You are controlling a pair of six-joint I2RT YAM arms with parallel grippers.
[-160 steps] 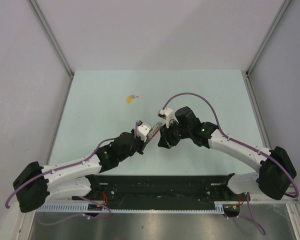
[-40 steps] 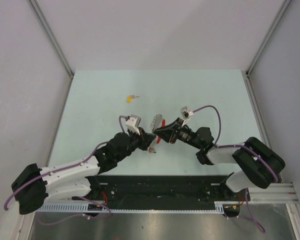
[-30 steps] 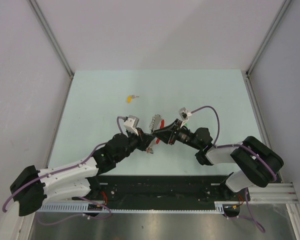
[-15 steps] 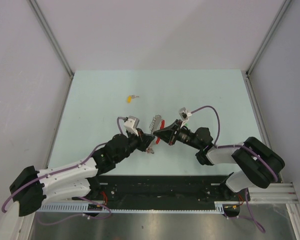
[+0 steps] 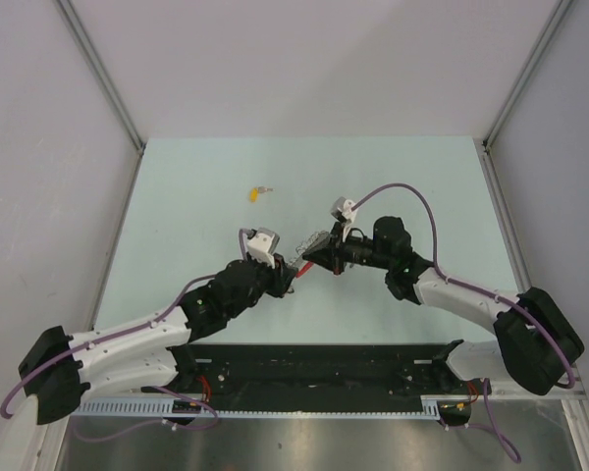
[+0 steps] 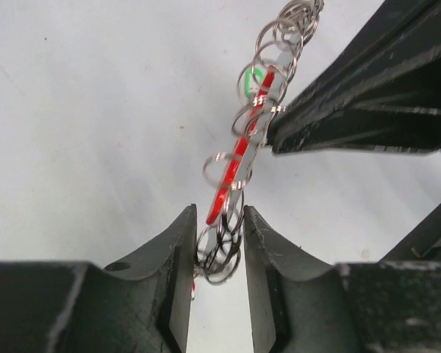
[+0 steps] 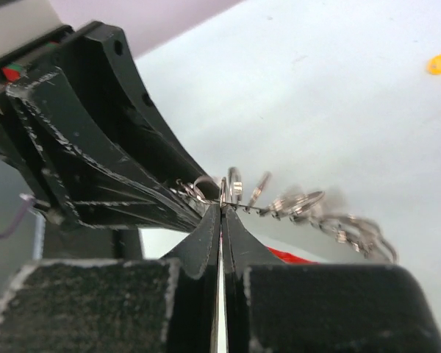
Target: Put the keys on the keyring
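Silver wire rings linked into a chain, with a glossy red band running through them, make up the keyring. I see it strung between my two grippers over the pale green table. Its long axis runs on a diagonal, from the left gripper up and away to the right, and the red band is turned edge-on to the left wrist camera. The left gripper's matt black jaws stand apart with a cluster of the lowest rings sitting in the gap; I cannot tell whether either pad touches them. The right gripper has its scuffed black jaws pressed together, pinching a thin ring partway along the chain. Among the upper rings a small green-headed key shows, blurred. The yellow-headed key lies flat on the table well apart from the grippers, farther out and to the left, with its silver blade pointing right.
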